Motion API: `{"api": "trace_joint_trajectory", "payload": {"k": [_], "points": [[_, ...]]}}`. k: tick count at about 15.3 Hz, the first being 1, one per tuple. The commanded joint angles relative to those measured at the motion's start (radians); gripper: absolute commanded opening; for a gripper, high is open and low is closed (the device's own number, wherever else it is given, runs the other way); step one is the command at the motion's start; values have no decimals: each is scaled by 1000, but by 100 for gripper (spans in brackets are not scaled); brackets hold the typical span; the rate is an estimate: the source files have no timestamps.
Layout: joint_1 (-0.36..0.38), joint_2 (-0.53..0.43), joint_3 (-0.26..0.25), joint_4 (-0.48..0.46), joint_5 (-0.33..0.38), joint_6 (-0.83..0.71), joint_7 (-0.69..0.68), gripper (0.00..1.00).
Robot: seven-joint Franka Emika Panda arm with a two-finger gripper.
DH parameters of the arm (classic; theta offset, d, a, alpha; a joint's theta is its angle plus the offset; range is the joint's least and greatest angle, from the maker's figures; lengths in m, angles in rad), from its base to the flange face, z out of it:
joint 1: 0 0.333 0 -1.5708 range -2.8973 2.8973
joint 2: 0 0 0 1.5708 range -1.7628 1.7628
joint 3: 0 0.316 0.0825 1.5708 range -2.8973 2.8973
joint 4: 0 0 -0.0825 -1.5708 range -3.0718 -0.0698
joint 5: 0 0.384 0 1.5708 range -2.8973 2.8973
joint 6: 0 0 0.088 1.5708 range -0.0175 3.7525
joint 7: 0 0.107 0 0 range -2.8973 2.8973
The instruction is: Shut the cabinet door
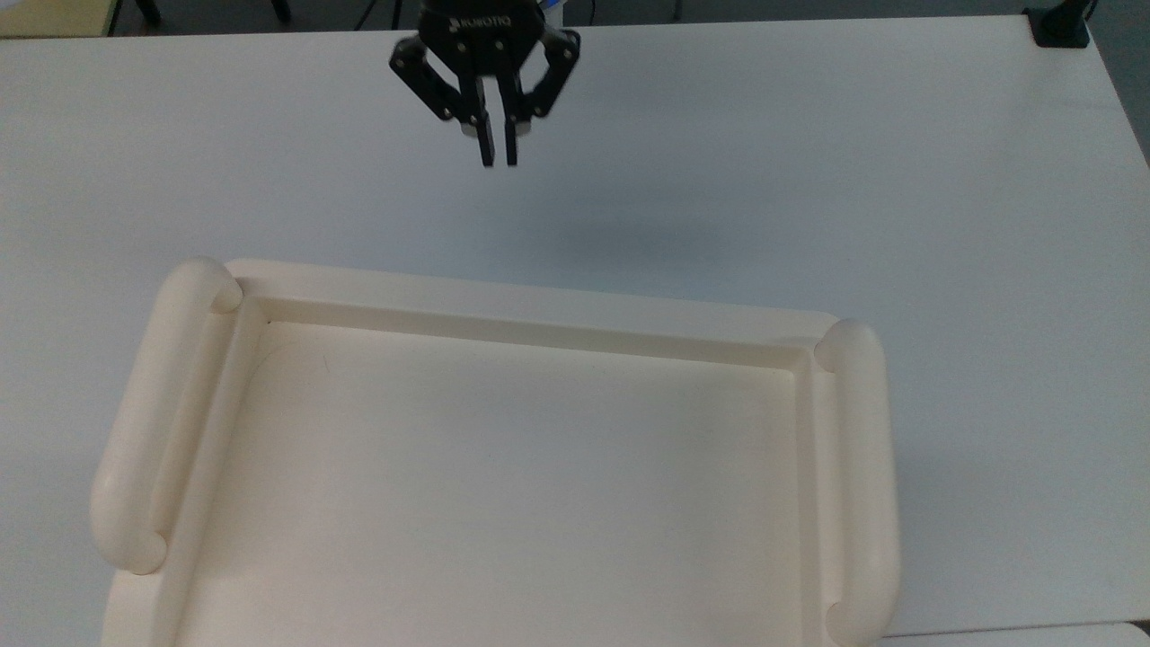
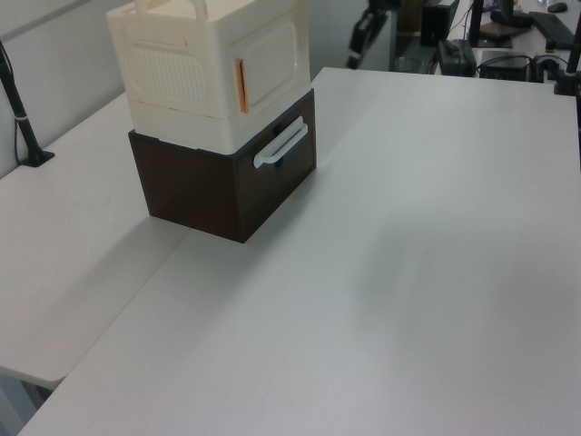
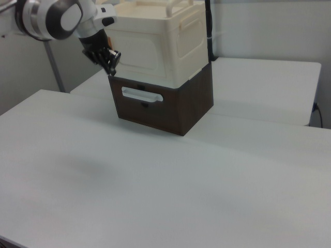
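Left view: cream cabinet door [image 2: 270, 56] flush with cabinet [image 2: 172, 68]; gripper [image 1: 499, 155] slightly open, apart.

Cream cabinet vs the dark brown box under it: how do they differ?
Colour: the cabinet is cream; the brown box is dark wood-toned. Position: the cabinet sits on top; the box rests on the table. Front: the cabinet door lies flush, with an orange strip beside it; the box carries a pale bar handle. Both are boxy and share a similar footprint.

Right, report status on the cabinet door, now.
Gripper slightly open, empty, off the cabinet. Cabinet door sits flush, looks closed. Table in front is bare, nothing in the way.
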Motion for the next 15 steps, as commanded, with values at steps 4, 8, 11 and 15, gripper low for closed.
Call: {"api": "trace_joint_trajectory", "payload": {"k": [4,8,11,15], "points": [[-122,-122,10,-59,23,-389,-60,100],[-120,-116,7,-62,-71,-408,-48,100],[-120,-101,6,-58,-78,-407,-46,100],[-111,-96,-4,-55,-101,-408,-46,100]]}}
